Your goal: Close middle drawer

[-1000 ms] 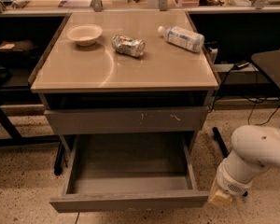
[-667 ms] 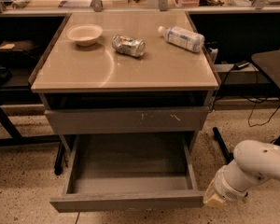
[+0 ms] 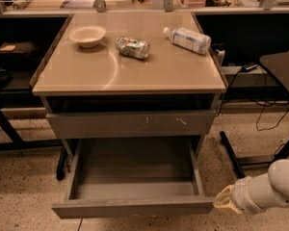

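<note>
Camera view: looking down on the cabinet top (image 3: 135, 76) from the front, speckled floor (image 3: 19, 186) around it
Middle drawer (image 3: 135, 207): pulled well out toward me, lowest thing showing, bare grey inside, plain flat front with no handle
Scratched drawer front (image 3: 130, 124): just above it, pushed in, not the target
Gripper (image 3: 226, 200): low at the right, level with the right end of the middle drawer's front, just beside or touching it, can't tell which; the claw is shut
Arm (image 3: 274, 184): white, comes in from the right edge
Step, my guess: lining up to push, drawer not yet closed
Risk 1: contact is at the far right corner, so an off-centre shove could skew the drawer and jam it
Risk 2: tip could slide off the corner and past the right side, missing the front
Risk 3: a hard slam could shake the cabinet; can (image 3: 132, 47) and bottle (image 3: 188, 39) lie on their sides and may roll, bottle is close to the right edge
Bowl (image 3: 87, 35): upright, back left, likely fine
Cables (image 3: 265, 114): on the floor at the right, behind the arm, possible snag
</note>
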Motion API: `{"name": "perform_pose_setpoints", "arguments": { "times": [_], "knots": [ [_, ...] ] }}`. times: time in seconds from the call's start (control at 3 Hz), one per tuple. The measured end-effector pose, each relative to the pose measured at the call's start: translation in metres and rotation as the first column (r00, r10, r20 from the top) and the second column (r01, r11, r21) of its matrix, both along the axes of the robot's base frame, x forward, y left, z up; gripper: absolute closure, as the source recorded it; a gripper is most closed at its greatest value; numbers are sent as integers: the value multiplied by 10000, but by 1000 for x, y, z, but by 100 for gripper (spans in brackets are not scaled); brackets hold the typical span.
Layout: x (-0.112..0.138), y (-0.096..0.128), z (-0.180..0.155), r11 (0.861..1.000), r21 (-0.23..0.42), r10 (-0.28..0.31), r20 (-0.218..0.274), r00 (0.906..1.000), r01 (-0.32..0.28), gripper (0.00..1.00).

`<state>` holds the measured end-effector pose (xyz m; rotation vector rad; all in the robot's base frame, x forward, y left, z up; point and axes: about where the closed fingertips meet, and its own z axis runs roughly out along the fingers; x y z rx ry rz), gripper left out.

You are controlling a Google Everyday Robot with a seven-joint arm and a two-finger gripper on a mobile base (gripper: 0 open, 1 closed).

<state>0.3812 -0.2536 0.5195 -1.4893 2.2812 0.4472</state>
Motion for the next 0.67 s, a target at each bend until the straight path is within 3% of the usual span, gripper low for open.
{"name": "perform_pose_setpoints", "arguments": {
  "times": [0.33, 0.67],
  "knots": [
    [-2, 12, -11, 9998, 117, 186, -48, 9998, -185, 100],
    [-13, 64, -45, 9915, 488, 1204, 144, 9926, -1210, 100]
  ]
}}
